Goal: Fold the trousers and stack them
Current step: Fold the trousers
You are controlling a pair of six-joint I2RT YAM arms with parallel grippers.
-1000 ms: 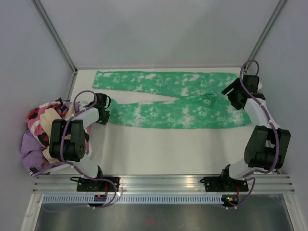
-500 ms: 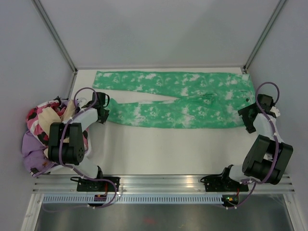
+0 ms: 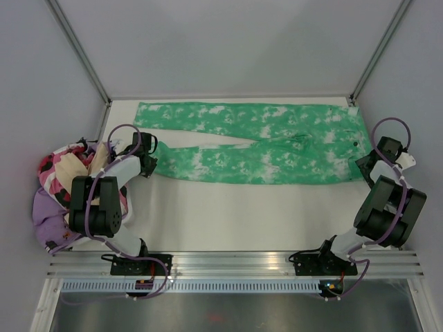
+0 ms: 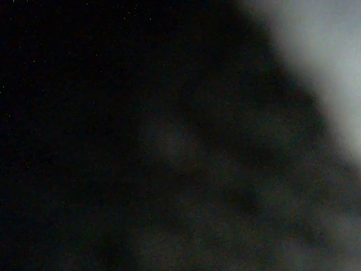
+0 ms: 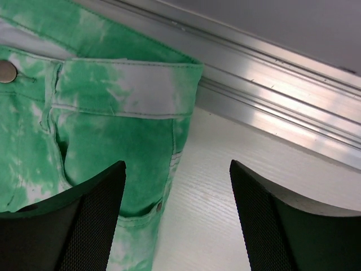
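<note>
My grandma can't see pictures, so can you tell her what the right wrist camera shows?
The right gripper, black and wide open, hovers over the waist corner of green and white tie-dye trousers lying flat on a white table. A small metal button shows at the left edge, and a silver rail runs along the table's far side.
</note>
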